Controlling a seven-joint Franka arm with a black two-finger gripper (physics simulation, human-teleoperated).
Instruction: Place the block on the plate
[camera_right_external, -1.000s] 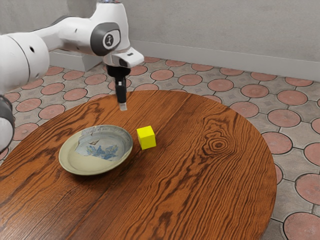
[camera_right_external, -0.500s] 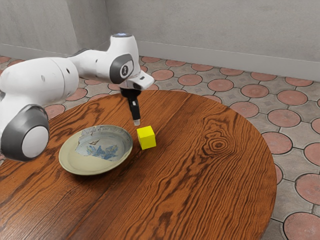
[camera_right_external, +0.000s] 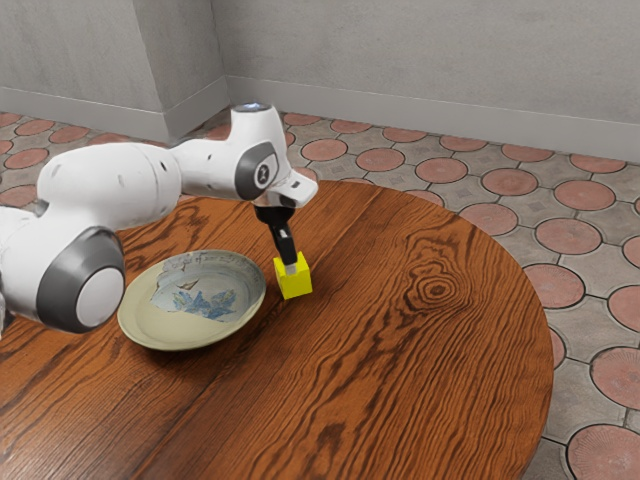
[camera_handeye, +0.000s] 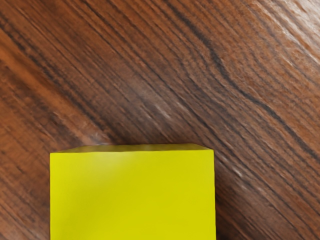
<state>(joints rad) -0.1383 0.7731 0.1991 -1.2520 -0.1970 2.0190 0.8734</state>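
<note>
Wood grain runs across the round table (camera_right_external: 430, 370), where your yellow block (camera_right_external: 295, 285) sits just beside the plate (camera_right_external: 160, 322). The gripper (camera_right_external: 291, 269) is down at the block's top; you can't tell how wide it is open or whether it has hold. Expect something light and stiff, hardly fragile, perhaps slick on its smooth faces: pinch two opposite sides squarely, around mid-height.

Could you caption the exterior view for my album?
A white robot arm, its end effector at a yellow block beside a patterned plate on a wooden table.
</note>
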